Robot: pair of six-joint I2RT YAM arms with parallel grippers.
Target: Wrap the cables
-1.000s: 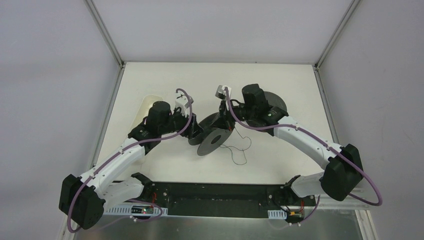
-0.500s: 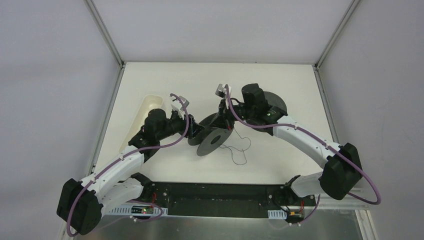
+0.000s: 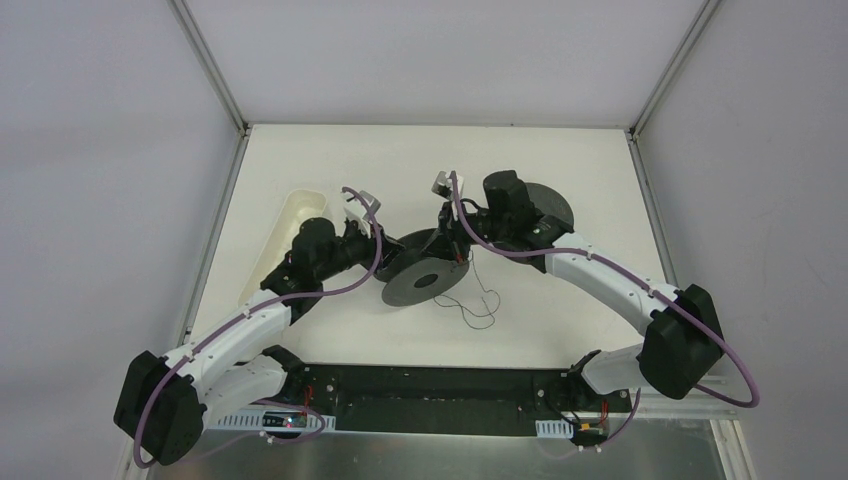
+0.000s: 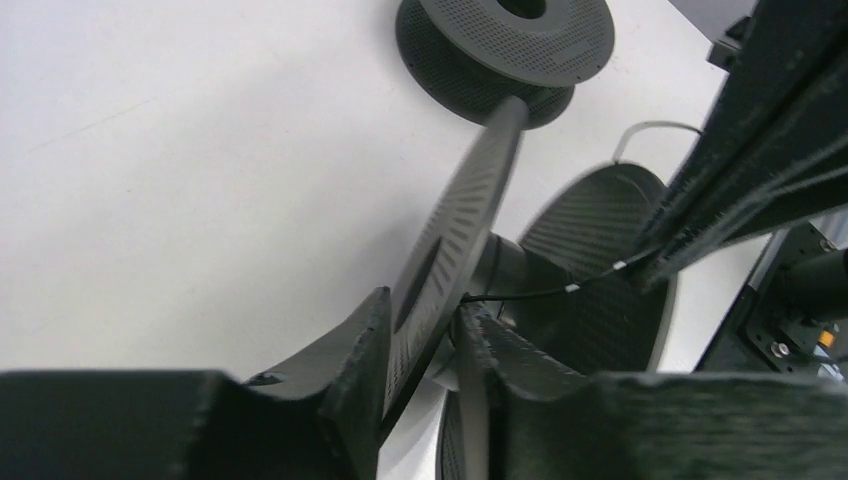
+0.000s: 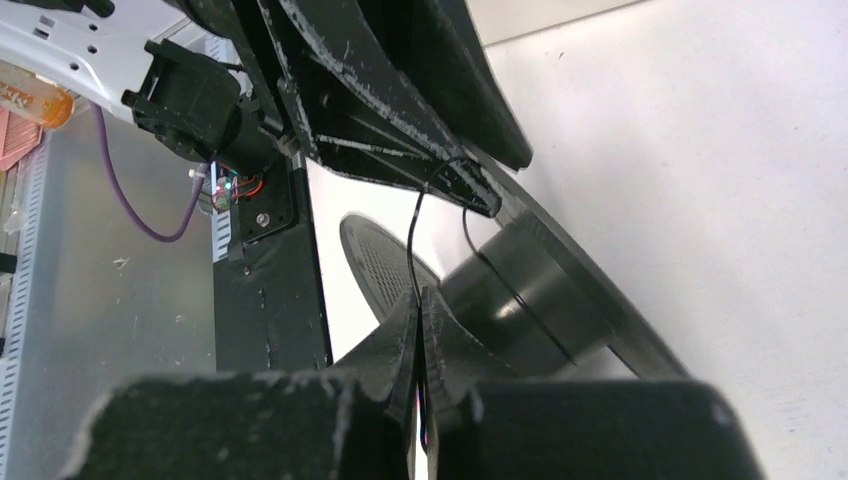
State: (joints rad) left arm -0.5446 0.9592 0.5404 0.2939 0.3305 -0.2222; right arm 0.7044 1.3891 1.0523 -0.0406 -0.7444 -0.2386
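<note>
A black spool (image 3: 420,278) lies tilted at the table's middle, between both grippers. My left gripper (image 4: 425,320) is closing on one flange of the spool (image 4: 460,230), a finger on each side of it. My right gripper (image 5: 420,300) is shut on the thin dark cable (image 5: 412,240), which runs from its fingertips up past the spool's hub (image 5: 520,290). Loose curls of the cable (image 3: 478,305) trail on the table to the right of the spool. In the left wrist view the cable (image 4: 540,292) stretches taut from the hub to the right gripper.
A second black spool (image 3: 545,205) lies flat at the back right under the right arm, also in the left wrist view (image 4: 505,45). A white tray (image 3: 285,225) sits at the left, behind the left arm. A black strip (image 3: 430,395) runs along the near edge.
The left arm has drawn back and turned its wrist, and the spool has turned a little. The loose cable curls have shifted slightly. The right gripper has stayed put.
</note>
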